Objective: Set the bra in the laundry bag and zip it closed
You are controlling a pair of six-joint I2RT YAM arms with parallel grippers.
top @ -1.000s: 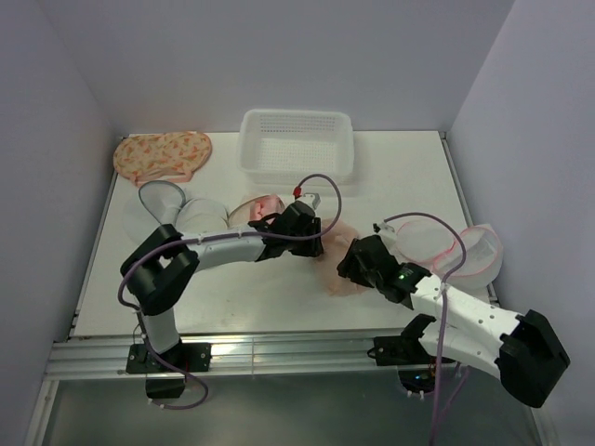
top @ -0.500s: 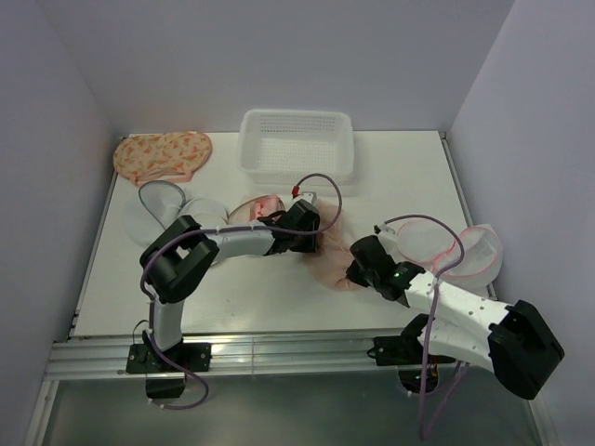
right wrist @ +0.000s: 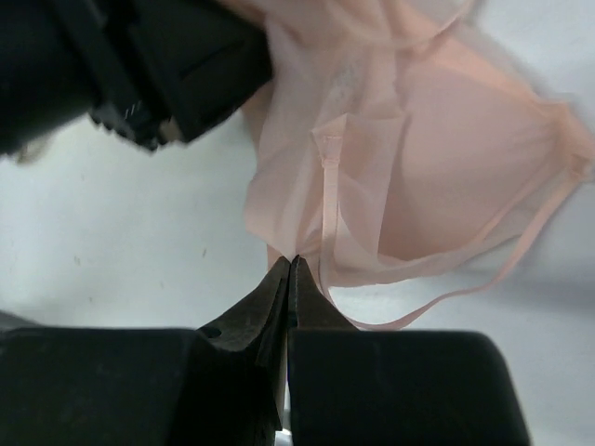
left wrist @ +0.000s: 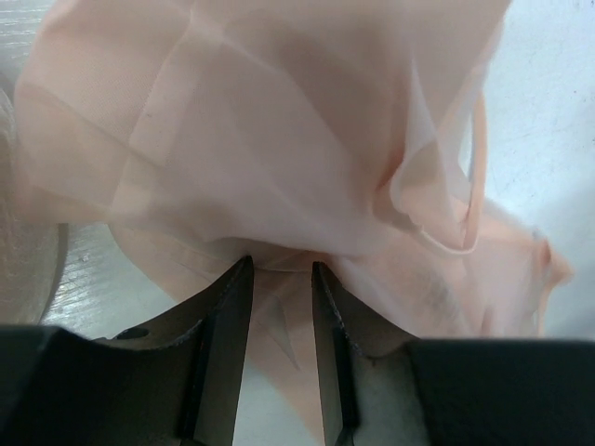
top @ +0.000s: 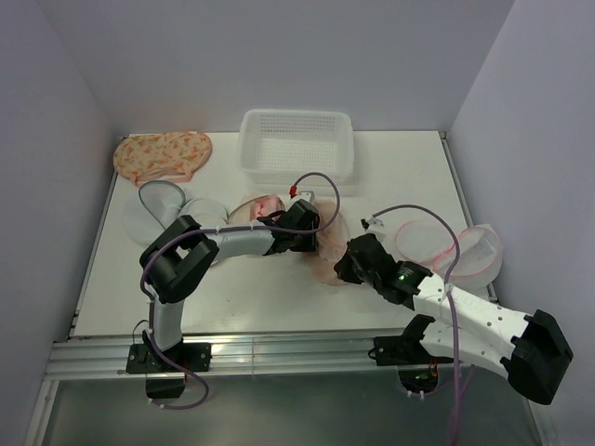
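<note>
mid-desk, my left pincer is still part open at the bra; my right pincer is pressed together at its hem. i judge i'm gathering it; next, stuff it into the laundry bag just beside.

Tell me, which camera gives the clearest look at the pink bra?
The right wrist view: the bra lies spread, cup and strap clear. The left wrist view shows only bunched fabric up close; the top view, a small, partly hidden pink patch.
</note>
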